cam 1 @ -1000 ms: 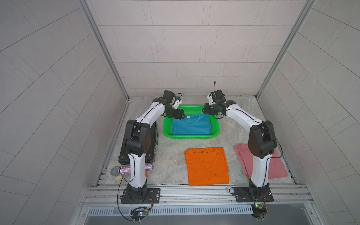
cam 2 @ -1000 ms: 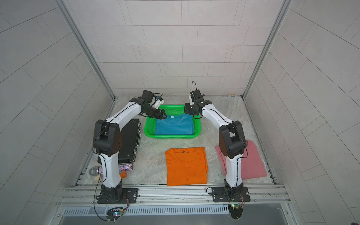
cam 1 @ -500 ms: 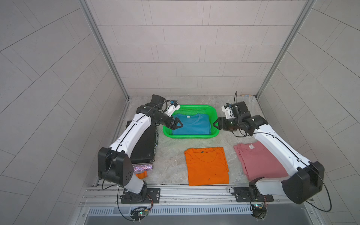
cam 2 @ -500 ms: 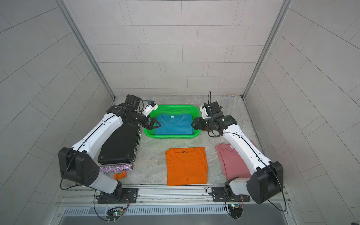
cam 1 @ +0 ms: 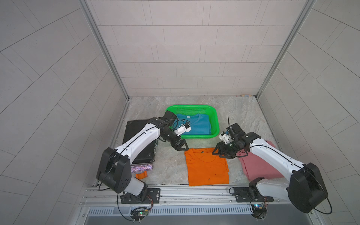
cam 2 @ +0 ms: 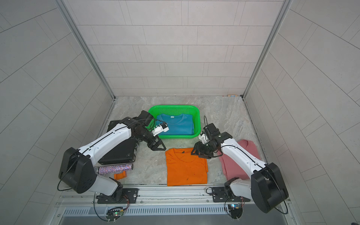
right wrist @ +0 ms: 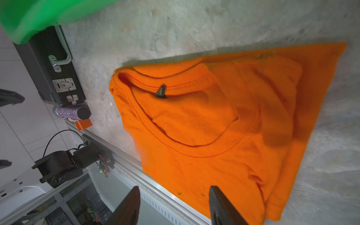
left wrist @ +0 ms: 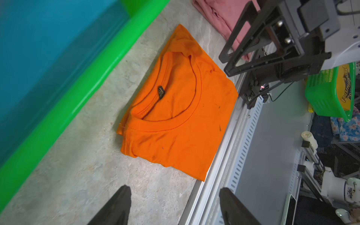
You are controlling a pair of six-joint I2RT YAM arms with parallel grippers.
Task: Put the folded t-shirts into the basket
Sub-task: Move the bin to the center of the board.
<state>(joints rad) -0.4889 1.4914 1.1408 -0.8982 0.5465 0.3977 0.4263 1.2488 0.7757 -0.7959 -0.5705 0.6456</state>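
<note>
Worktop (cam 1: 169, 165) layout is the same as half a sec ago. The green basket (cam 1: 214, 118) sits at the back w/ the blue tee (cam 1: 198, 126) inside. The orange tee (cam 1: 206, 169) lies flat at front centre. The pink tee (cam 1: 259, 167) lies to its right, partly under the right arm. Both arms have swung back from the basket toward the front. The left end effector (cam 1: 182, 148) was at the basket's front-left corner. It now hangs over bare worktop just off the orange tee's left collar corner, jaws wide, empty. The right end effector (cam 1: 222, 154) was beside the basket's right wall. It's now over the tee's right collar corner, betw. orange and pink, jaws apart, nothing held.
</note>
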